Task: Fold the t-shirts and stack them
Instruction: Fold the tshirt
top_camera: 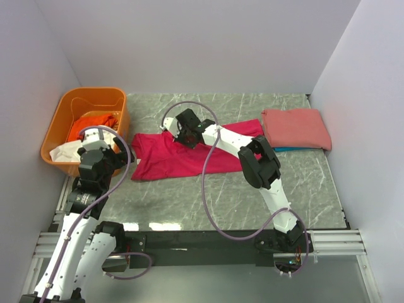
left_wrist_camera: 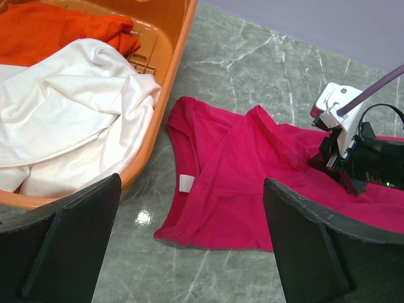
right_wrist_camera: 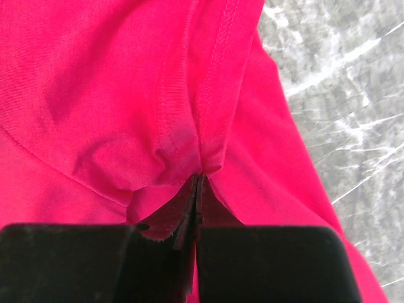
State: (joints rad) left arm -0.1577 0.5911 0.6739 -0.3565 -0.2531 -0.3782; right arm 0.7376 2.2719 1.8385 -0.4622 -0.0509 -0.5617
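— Lying where, exactly, this large crimson-pink cloth t-shirt [top_camera: 165,163]?

— Across the middle of the grey-green marbled counter [top_camera: 252,189], between the rigid orange plastic tub [top_camera: 95,93] on the left and the folded salmon-pink t-shirt [top_camera: 295,128] on the right. One end comes just beside the salmon one. The collar end points toward the tub.

— Flat?

— Mostly spread, but rumpled. A small white label [left_wrist_camera: 187,183] shows inside the neckline. Creases run toward one spot near the upper edge, where the cloth is gathered into a little peak.

— What gathers it?

— The right gripper [right_wrist_camera: 197,180]. Its fingers are pressed together on a fold of the crimson cloth; a stitched seam runs straight into the pinch in the right wrist view.

— And the left gripper [left_wrist_camera: 192,243]?

— Near the tub's front corner, fingers spread wide with nothing between them. Its camera looks over the shirt's collar end and the tub's side.

— Other shirts?

— A crumpled white cloth t-shirt [left_wrist_camera: 69,126] and a bright orange cloth t-shirt [left_wrist_camera: 57,28] lie heaped in the tub, the white one nearer the front. A thin strip of a blue t-shirt [top_camera: 284,149] shows under the near edge of the salmon one, which is folded to a neat rectangle at the counter's far right.
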